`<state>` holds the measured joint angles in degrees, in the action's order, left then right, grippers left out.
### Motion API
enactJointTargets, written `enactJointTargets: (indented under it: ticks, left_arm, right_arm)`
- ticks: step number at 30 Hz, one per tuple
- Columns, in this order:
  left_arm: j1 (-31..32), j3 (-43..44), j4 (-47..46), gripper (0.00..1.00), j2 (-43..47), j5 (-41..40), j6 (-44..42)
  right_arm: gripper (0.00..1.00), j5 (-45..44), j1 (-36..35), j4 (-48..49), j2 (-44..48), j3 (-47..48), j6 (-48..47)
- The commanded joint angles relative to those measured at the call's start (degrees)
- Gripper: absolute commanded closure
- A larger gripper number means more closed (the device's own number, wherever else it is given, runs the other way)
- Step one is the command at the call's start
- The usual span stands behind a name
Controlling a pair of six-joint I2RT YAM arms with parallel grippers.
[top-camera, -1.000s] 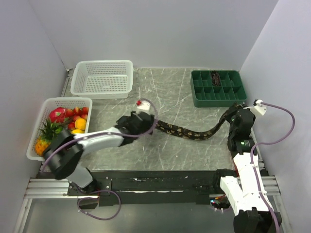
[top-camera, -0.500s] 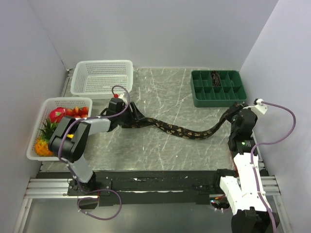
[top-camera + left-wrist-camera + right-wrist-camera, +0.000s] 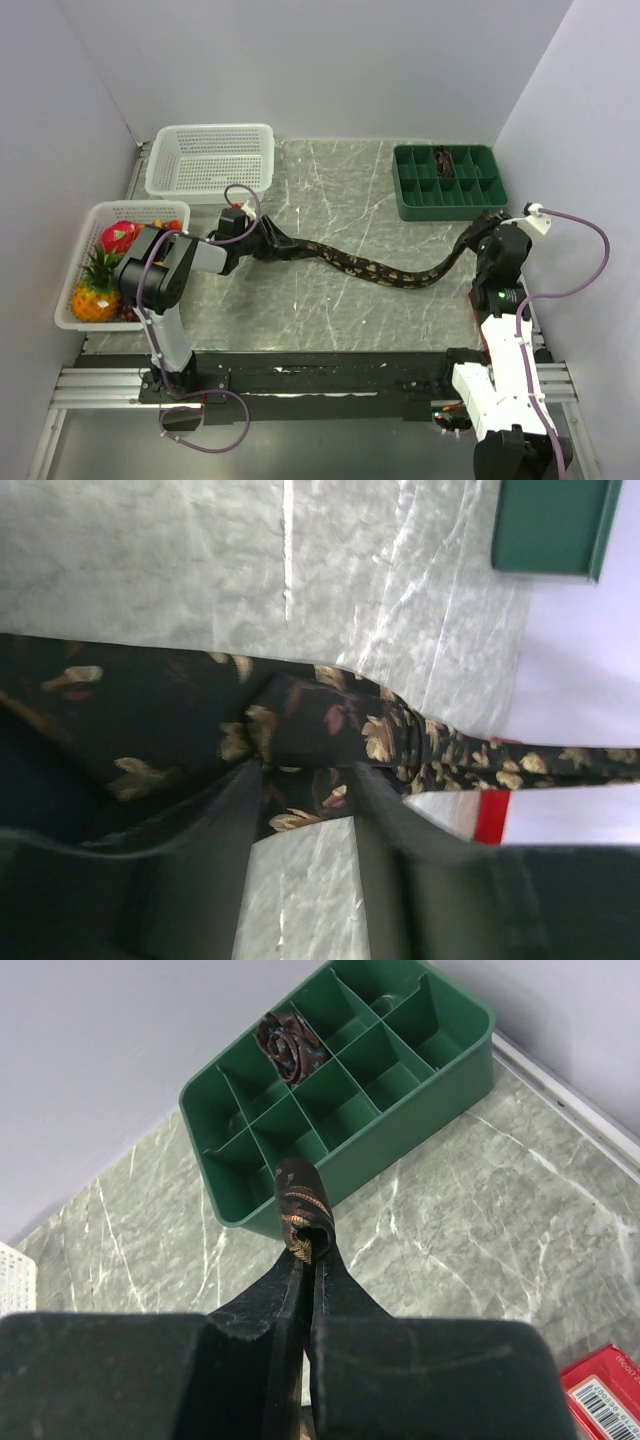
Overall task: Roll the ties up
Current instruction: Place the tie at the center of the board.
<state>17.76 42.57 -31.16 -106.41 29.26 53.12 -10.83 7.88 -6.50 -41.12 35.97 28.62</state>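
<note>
A dark tie [image 3: 370,268] with tan leaf speckles lies stretched across the marble table between both grippers. My left gripper [image 3: 262,243] sits low at the tie's wide end. In the left wrist view its fingers [image 3: 240,810] stand apart around the edge of the tie [image 3: 300,720], with bare table showing in the gap behind. My right gripper [image 3: 487,235] is shut on the narrow end, and a folded loop of tie [image 3: 300,1200] sticks out past the right gripper's tips [image 3: 312,1250]. A rolled tie [image 3: 292,1045] sits in one compartment of the green tray [image 3: 450,210].
An empty white basket [image 3: 210,190] stands at the back left. A second white basket [image 3: 135,205] with toy fruit sits at the left edge. A red and white box [image 3: 605,1390] lies near the right arm. Walls close in on both sides.
My left gripper has turned and come lower, and the tie's wide end lies about where it did. Its jaws have narrowed. The right arm has held still.
</note>
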Motion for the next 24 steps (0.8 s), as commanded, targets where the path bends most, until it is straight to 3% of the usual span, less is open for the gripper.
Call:
enactJointTargets:
  ticks: [1, 3, 4, 7, 13, 14, 15, 16, 18, 24]
  left_arm:
    - [-0.3, 0.8, -1.9, 0.59, -1.4, -1.9, 1.9]
    - [-0.3, 1.6, -1.1, 0.58, -1.4, -2.6, 1.7]
    - [-0.3, 1.8, -0.6, 0.57, -1.2, -3.3, 1.5]
    - [-0.4, 2.5, 0.5, 0.57, -0.5, -4.2, 1.5]
    - [-0.4, 4.3, 0.6, 0.58, -2.5, -4.3, 2.6]
    - [-0.4, 3.8, 0.3, 0.59, -2.7, -4.5, 2.9]
    - [-0.4, 3.5, -0.2, 0.59, -2.8, -5.1, 3.2]
    - [-0.4, 3.1, -0.8, 0.61, -2.9, -5.3, 3.6]
    - [-0.4, 3.0, -1.5, 0.69, -3.5, -5.0, 3.7]
    - [-0.4, 3.5, -2.7, 0.88, -4.8, -4.2, 3.7]
  right_arm:
    - [0.97, 0.9, 0.6, 1.8, 0.2, 1.2, -1.0]
    - [0.92, 0.9, 0.6, 1.6, 0.3, 1.2, -1.1]
    - [0.82, 0.6, 0.7, 1.4, 0.5, 1.1, -1.2]
    - [0.74, -0.3, 0.9, 0.1, 0.9, 1.0, -0.5]
    - [0.74, -6.7, 1.9, -1.3, 1.6, 0.0, 2.8]
    - [0.69, -7.5, 1.9, -1.4, 1.7, -0.2, 2.9]
    - [0.58, -9.9, 2.0, -1.5, 2.1, -0.5, 3.5]
    - [0.33, -11.2, 2.1, -1.9, 2.3, -0.5, 3.9]
    - [0.01, -12.6, 2.1, -1.4, 2.7, -0.8, 4.0]
    - [0.01, -6.2, 2.2, -0.7, 2.0, 0.7, 0.4]
